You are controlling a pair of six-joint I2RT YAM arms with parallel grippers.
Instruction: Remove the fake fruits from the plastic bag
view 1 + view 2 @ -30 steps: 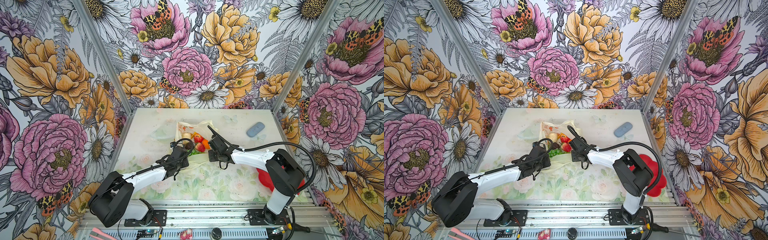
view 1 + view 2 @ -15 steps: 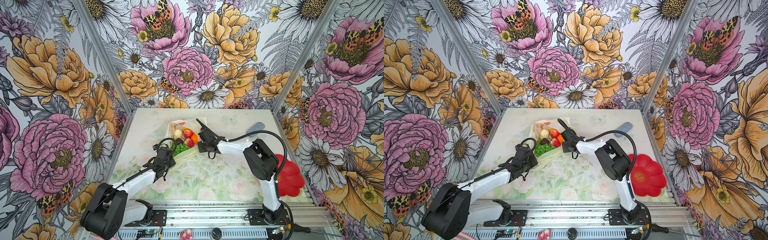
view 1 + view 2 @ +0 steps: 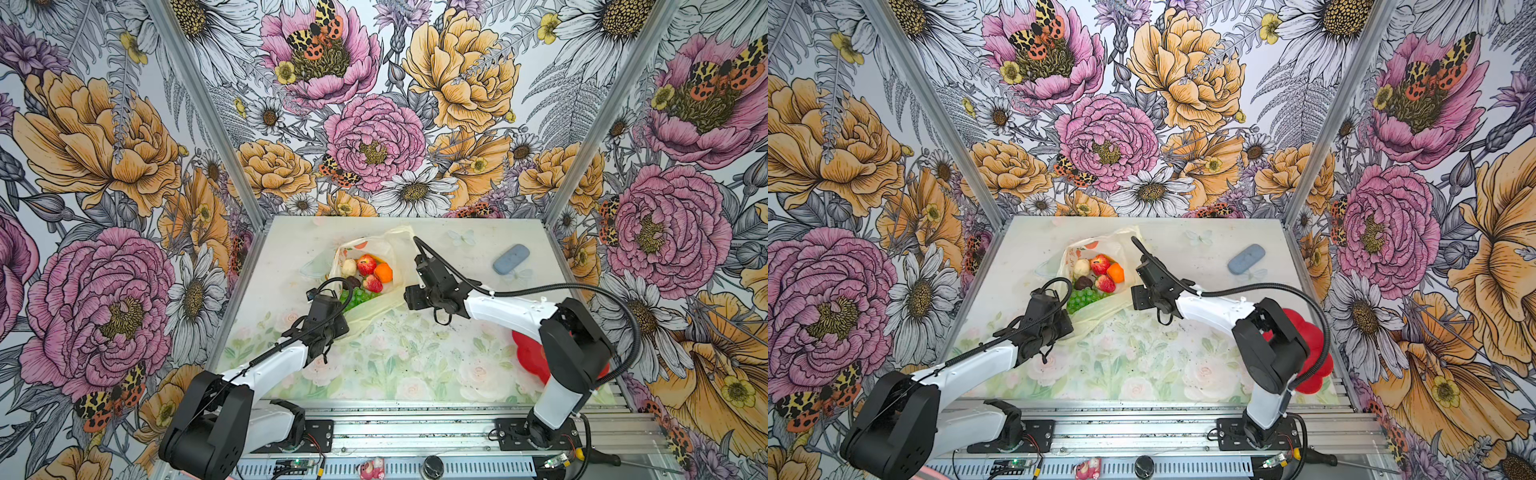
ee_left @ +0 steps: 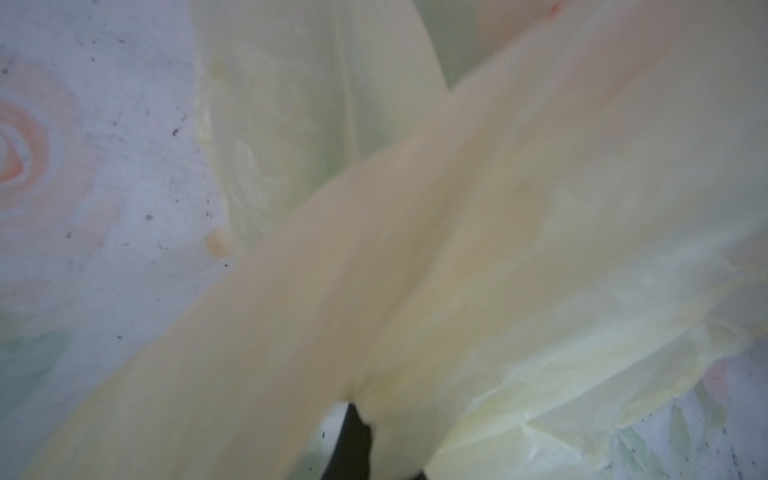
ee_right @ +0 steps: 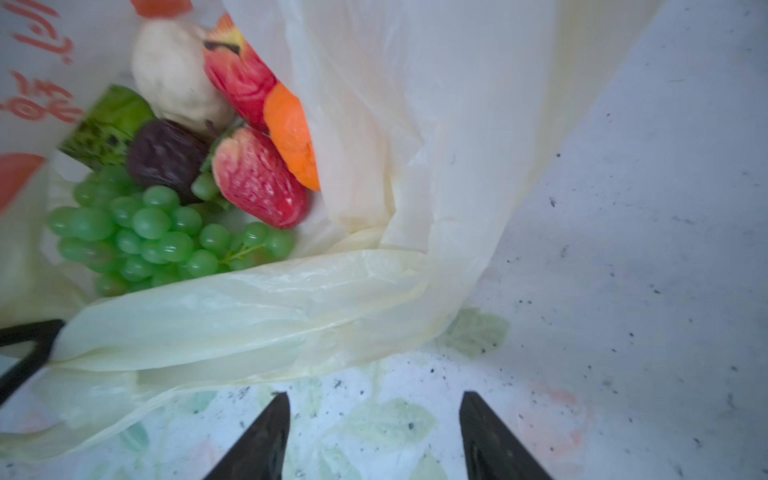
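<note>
The cream plastic bag (image 3: pixel 376 309) lies at the table's middle back with its mouth spread open. Inside it are the fake fruits: green grapes (image 3: pixel 356 297), a strawberry (image 3: pixel 372 284), an orange (image 3: pixel 383 272), a red fruit (image 3: pixel 365 263), a pale pear (image 3: pixel 349 267) and a dark mangosteen (image 3: pixel 353 282). The right wrist view also shows a bumpy green fruit (image 5: pixel 108 124) beside the grapes (image 5: pixel 158 232). My left gripper (image 3: pixel 341 323) is shut on the bag's near edge (image 4: pixel 415 291). Just off the bag's right side, my right gripper (image 5: pixel 374 397) stands open above bare table, holding nothing.
A blue-grey oblong object (image 3: pixel 511 258) lies at the back right. A red flower-shaped plate (image 3: pixel 528 353) sits at the front right, partly hidden behind my right arm. Flower-printed walls close in the table on three sides.
My right gripper's jaws have spread apart next to the bag's right edge. The left gripper has stayed shut on the bag, whose mouth now lies wider open.
</note>
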